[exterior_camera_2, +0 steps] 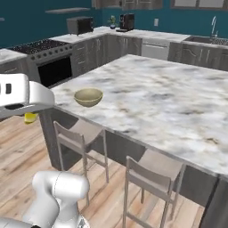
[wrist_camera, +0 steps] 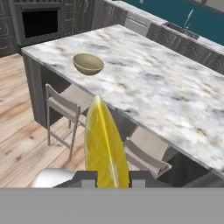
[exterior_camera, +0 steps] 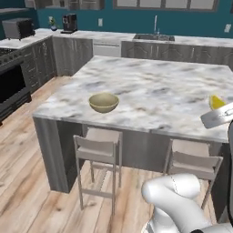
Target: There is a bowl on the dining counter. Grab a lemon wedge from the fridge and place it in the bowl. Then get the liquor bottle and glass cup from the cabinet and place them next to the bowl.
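The gripper pinches a lemon wedge, carried upright. The bowl waits well ahead on the counter.

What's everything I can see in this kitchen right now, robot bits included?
bowl: one, olive-tan, empty, near the front left corner of the island counter.
lemon wedge: one, yellow, clamped between the gripper's fingertips, off the counter.
island counter: one, grey-white marble top.
stools: two, pale grey, tucked under the counter's near edge.
oven: one, black door, in the cabinets along the left wall.
toaster oven: one, dark, on the back left worktop.
coffee machine: one, black, on the back worktop.
sink tap: one, silver, on the back worktop.
gripper: one, dark tips, shut on the lemon wedge.
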